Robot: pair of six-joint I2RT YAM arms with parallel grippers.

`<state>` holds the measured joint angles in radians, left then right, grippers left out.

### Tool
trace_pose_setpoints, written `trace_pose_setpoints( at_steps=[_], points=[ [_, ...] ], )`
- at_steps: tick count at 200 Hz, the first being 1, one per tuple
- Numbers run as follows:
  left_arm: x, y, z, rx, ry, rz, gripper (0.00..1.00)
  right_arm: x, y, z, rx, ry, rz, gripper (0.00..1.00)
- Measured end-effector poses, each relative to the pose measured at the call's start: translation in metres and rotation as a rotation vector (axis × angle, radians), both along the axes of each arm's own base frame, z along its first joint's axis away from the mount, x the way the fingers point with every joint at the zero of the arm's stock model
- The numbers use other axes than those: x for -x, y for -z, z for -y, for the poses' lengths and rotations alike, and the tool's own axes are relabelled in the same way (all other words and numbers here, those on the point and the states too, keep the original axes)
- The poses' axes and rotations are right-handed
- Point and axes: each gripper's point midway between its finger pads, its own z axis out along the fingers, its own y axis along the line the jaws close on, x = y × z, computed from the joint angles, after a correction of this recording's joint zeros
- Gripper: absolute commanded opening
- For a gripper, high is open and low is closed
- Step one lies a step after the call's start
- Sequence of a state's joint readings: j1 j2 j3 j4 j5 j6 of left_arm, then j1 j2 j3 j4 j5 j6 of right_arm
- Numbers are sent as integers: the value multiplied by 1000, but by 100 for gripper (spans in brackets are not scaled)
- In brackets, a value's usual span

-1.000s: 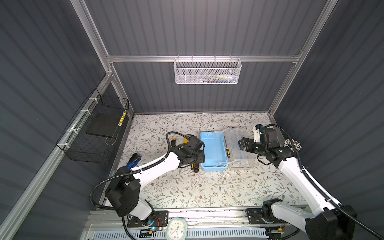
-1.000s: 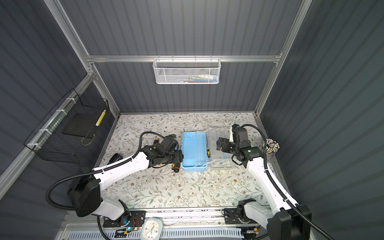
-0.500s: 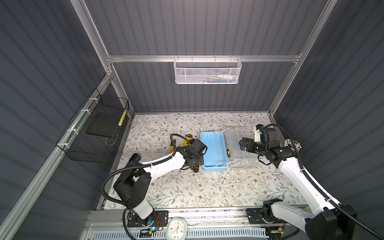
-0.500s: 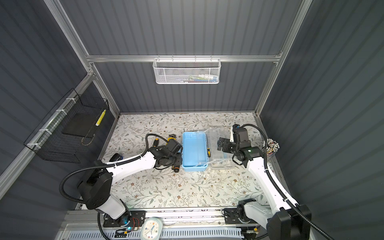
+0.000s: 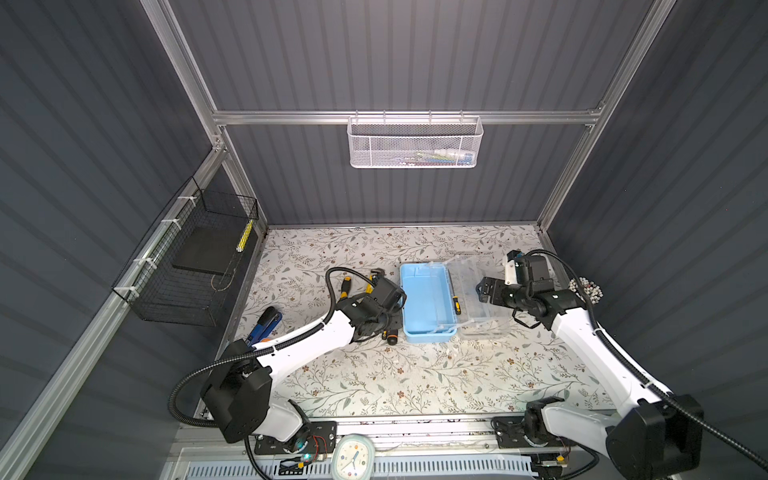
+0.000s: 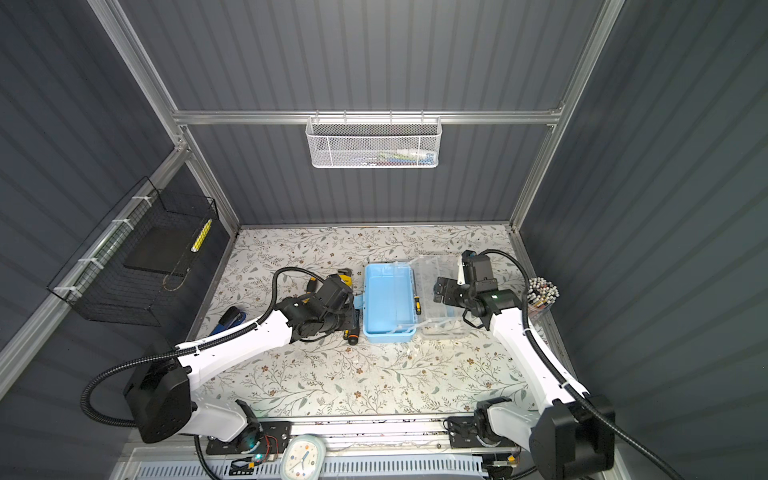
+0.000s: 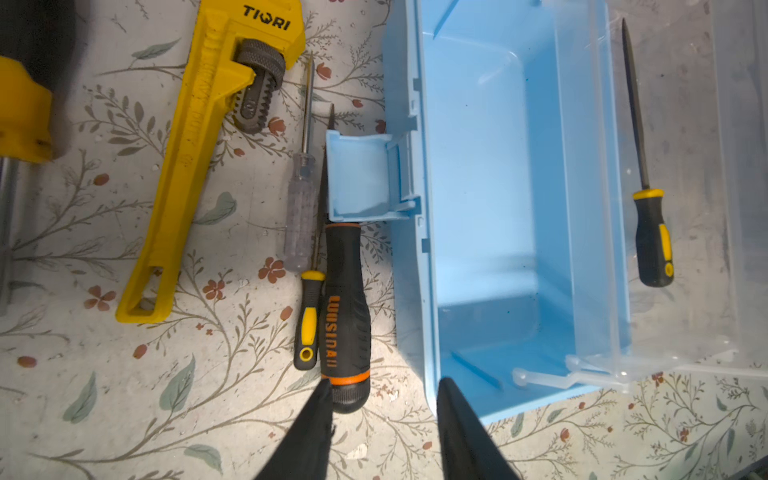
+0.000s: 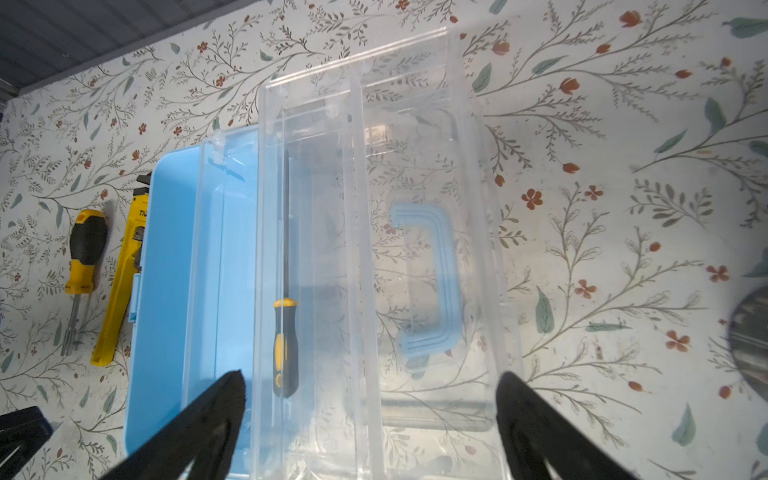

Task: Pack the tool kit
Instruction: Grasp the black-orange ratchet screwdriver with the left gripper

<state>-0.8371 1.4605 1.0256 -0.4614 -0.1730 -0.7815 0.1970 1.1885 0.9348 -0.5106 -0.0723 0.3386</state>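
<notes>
The tool kit (image 5: 426, 303) lies open on the floral table, its light-blue case (image 7: 498, 208) empty inside. Its clear lid (image 8: 415, 166) with the blue handle (image 8: 436, 282) is folded flat to the right. A thin yellow-black tool (image 8: 284, 345) rests in the lid. Left of the case lie a yellow pipe wrench (image 7: 195, 166), a clear-handled screwdriver (image 7: 299, 216), a small yellow-black tool (image 7: 309, 320) and an orange-black screwdriver (image 7: 345, 311). My left gripper (image 7: 386, 395) is open with nothing between its fingers; one fingertip hangs above that screwdriver's butt. My right gripper (image 8: 370, 390) hangs wide open over the lid.
A yellow-black screwdriver (image 8: 85, 253) lies beyond the wrench. Blue-handled pliers (image 5: 266, 322) sit at the table's left edge, a cup of pens (image 5: 586, 286) at the right edge. A black wire basket (image 5: 195, 266) hangs on the left wall, a white mesh basket (image 5: 415, 143) on the back wall.
My left gripper's jaws have narrowed beside the orange-black screwdriver, and the left arm's elbow has shifted. The right arm has barely moved.
</notes>
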Motion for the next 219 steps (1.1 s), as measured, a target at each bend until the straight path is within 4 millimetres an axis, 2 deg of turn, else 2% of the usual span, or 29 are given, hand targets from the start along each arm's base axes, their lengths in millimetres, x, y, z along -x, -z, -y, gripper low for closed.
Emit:
trace_pose_setpoints(
  at_steps=[33, 58, 103, 136, 188, 219],
  points=[
    [2, 25, 0, -47, 8, -50, 23, -2, 11, -1, 14, -12, -30, 91],
    [5, 45, -5, -81, 5, -93, 23, -3, 16, 2, 40, -11, -40, 91],
    [4, 70, -12, -138, 6, -138, 23, -5, 21, 8, 71, -10, -50, 91],
    [-3, 70, -2, -125, 24, -134, 23, -8, 29, 20, 101, 14, -71, 90],
    [-7, 70, 1, -138, 32, -132, 27, -7, 25, 29, 100, 34, -57, 90],
    [-10, 73, 2, -156, 34, -135, 40, -2, 20, 27, 76, 30, -45, 93]
  ],
)
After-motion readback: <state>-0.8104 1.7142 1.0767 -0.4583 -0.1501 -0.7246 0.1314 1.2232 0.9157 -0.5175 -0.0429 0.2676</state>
